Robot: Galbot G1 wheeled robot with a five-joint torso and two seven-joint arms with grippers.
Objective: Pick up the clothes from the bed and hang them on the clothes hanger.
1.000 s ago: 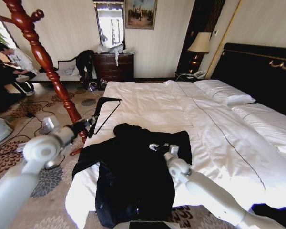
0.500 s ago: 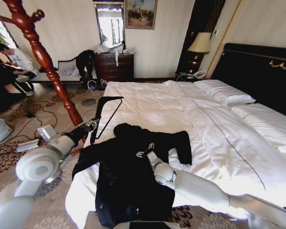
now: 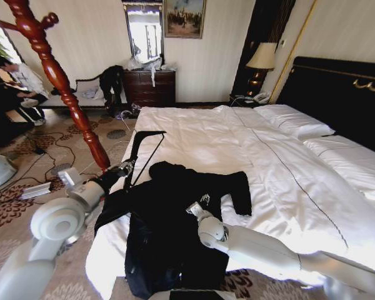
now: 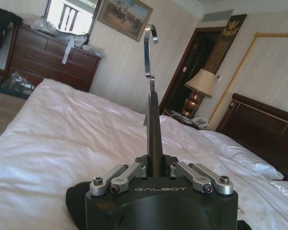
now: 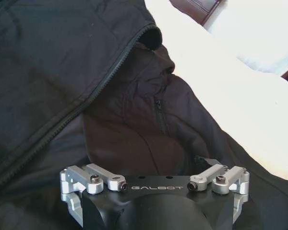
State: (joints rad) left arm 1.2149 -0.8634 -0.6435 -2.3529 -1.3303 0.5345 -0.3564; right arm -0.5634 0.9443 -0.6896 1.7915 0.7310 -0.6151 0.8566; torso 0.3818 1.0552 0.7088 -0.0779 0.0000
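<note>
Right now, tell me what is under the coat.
The coat lies spread on the bed; white duvet shows all around it. The right pincer is above it. Whatever is beneath the cloth is covered.

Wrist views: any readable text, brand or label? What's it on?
"GALBOT" on the black body of the left gripper, which is shut on the hanger.
"GALBOT" on the black body of the right gripper, above the coat.
Nothing else is legible.
</note>
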